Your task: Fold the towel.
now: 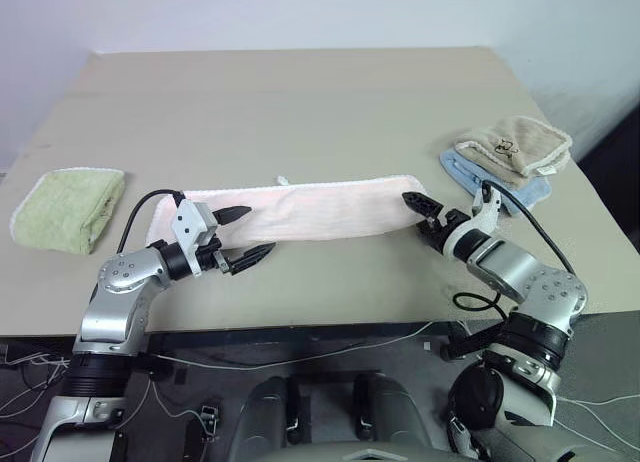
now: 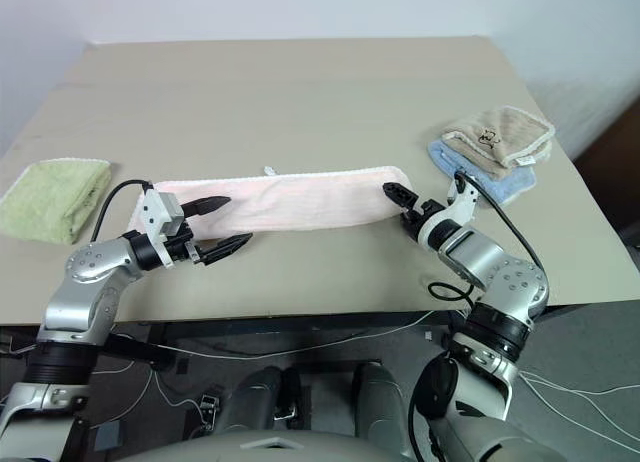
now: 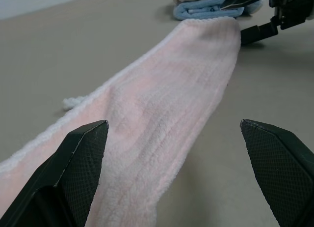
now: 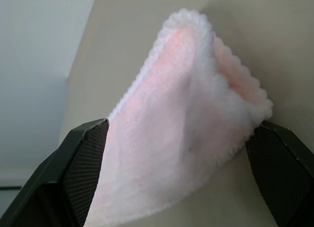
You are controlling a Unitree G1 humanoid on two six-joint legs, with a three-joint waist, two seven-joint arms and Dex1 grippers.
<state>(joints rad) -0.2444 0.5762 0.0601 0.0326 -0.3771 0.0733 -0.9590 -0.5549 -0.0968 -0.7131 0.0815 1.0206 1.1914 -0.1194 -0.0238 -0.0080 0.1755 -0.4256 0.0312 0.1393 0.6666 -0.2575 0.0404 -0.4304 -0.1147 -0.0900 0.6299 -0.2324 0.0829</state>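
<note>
The towel (image 1: 320,210) is pale pink and lies on the table as a long narrow strip running left to right, with white scalloped trim and a small white tag (image 1: 283,181) on its far edge. My left gripper (image 1: 255,232) is open and level at the strip's left part, one finger over the cloth and the other just past its near edge. At the strip's right end my right gripper (image 1: 418,214) is open, and in the right wrist view the rounded towel end (image 4: 186,104) sits between the spread fingers (image 4: 83,158).
A folded light green towel (image 1: 68,210) lies at the table's left edge. At the back right a beige towel (image 1: 515,147) rests on a blue one (image 1: 505,189), close behind my right gripper. The table's front edge (image 1: 330,327) runs just below both arms.
</note>
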